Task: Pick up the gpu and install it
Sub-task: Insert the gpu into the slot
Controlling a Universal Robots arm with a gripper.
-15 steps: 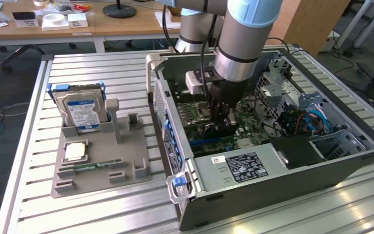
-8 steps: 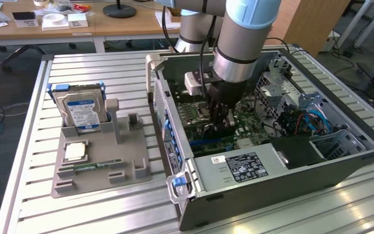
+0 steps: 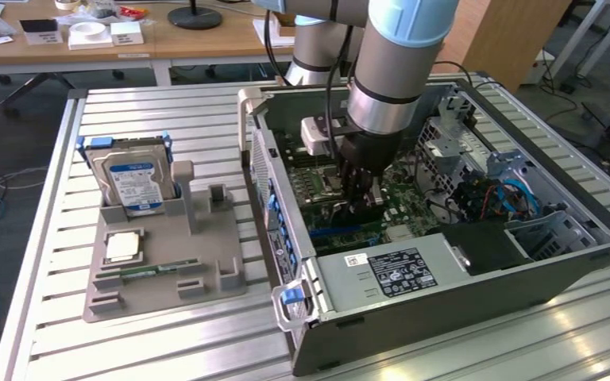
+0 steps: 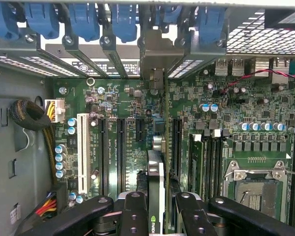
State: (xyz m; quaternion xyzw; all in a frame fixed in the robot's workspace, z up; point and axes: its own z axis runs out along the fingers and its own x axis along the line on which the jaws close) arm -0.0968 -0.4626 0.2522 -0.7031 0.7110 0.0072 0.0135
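One gripper [image 4: 157, 206] apparently clamps one gpu [image 4: 156, 172] above the motherboard [image 4: 236, 123].

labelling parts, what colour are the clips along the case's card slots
Blue clips, clearest in the wrist view.

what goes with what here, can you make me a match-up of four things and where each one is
1. gpu
2. hard drive
3. memory stick
4. gripper

a. standing upright in the grey holder
b. lying flat in the grey holder
c. held on edge over the motherboard
d. inside the open computer case

Pairs: 1-c, 2-a, 3-b, 4-d
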